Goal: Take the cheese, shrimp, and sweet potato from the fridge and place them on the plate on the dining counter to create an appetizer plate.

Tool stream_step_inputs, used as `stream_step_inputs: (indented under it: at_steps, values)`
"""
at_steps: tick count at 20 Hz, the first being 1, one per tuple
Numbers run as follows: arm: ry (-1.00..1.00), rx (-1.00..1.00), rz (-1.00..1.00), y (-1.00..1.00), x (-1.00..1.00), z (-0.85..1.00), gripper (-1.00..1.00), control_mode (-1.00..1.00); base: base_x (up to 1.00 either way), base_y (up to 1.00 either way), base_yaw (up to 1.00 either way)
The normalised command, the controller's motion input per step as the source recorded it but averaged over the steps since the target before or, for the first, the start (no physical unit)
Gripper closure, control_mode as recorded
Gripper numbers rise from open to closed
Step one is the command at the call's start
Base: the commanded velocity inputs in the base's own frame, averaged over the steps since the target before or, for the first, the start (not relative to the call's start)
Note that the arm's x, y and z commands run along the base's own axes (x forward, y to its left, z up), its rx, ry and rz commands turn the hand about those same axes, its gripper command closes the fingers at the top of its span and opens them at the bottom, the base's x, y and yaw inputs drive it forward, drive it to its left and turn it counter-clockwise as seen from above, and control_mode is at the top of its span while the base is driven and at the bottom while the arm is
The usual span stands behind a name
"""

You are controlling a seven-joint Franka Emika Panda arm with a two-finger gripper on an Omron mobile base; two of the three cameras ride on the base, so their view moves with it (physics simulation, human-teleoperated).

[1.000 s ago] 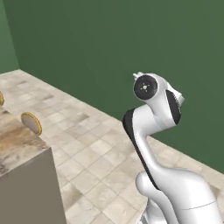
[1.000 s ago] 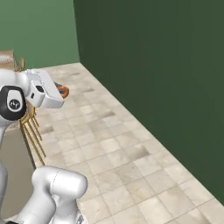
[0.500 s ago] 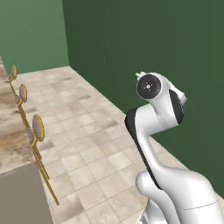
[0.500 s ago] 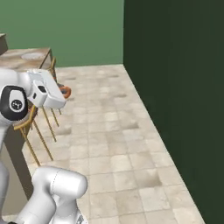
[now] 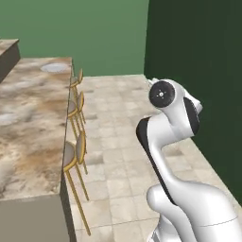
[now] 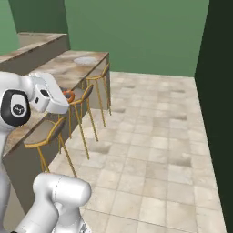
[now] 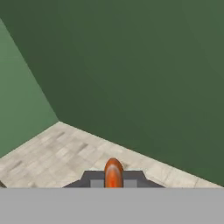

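My gripper (image 6: 67, 96) is shut on the shrimp (image 6: 68, 95), a small curled orange-red piece held up at the arm's chest height. Seen from the hand, the shrimp (image 7: 113, 173) stands upright between the two dark fingertips (image 7: 93, 177). The dining counter (image 5: 28, 127) with its marbled brown top runs along the left, and its far end (image 6: 68, 68) lies beyond the hand. The plate (image 5: 54, 67), a pale round disc, lies on that far end (image 6: 85, 59). The cheese, the sweet potato and the fridge are out of view.
Three gold-legged stools (image 5: 75, 151) stand along the counter's side (image 6: 45, 132). Tiled floor (image 6: 150, 150) stretches open to the right. Green walls (image 5: 94, 33) close the far side, and a darker green wall (image 6: 220, 91) runs along the right.
The whole picture has swung round with the base: the counter, stools and plate have come into view. The gripper stays shut on the shrimp and the arm keeps its pose.
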Motion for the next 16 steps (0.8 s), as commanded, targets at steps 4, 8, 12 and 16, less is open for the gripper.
stream_step_inputs:
  at_steps: [4,8,12,16]
  values:
    - [0.00,0.00,0.00,0.00,0.00,0.00,1.00,1.00,1.00,-0.38,0.61]
    - [0.00,0.00,0.00,0.00,0.00,0.00,1.00,1.00,1.00,-0.58,0.63]
    - [0.00,0.00,0.00,0.00,0.00,0.00,1.00,1.00,1.00,-0.68,0.61]
    - [0.00,0.00,0.00,0.00,0.00,0.00,1.00,1.00,0.89,-0.91,0.54]
